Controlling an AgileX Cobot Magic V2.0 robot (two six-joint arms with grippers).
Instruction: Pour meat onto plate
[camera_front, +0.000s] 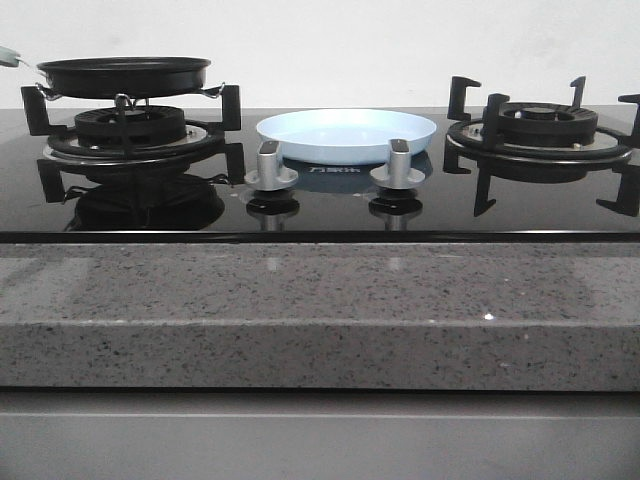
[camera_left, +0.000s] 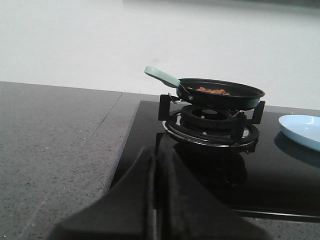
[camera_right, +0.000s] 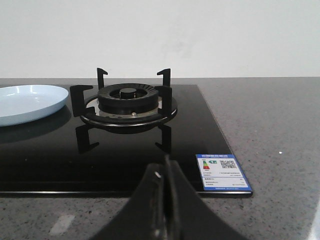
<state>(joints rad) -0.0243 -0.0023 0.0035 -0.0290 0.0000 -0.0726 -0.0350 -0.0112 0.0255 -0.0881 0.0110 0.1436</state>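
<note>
The pale blue plate (camera_front: 347, 134) lies on the black glass hob between the two burners; its edge also shows in the left wrist view (camera_left: 302, 129) and the right wrist view (camera_right: 27, 102). Orange-brown meat (camera_left: 214, 91) sits in a black frying pan (camera_left: 220, 93) with a pale green handle (camera_left: 161, 76), on the left burner (camera_front: 128, 128). From the front only the pan's (camera_front: 124, 75) side shows. My left gripper (camera_left: 156, 165) is shut and empty, low before the hob's left edge. My right gripper (camera_right: 166, 172) is shut and empty near the hob's front right corner.
The right burner (camera_front: 540, 130) stands bare with its black pan supports. Two silver knobs (camera_front: 270, 165) (camera_front: 398, 165) stand in front of the plate. A blue label (camera_right: 223, 172) is stuck on the hob's corner. Grey speckled countertop (camera_front: 300, 300) surrounds the hob; a white wall is behind.
</note>
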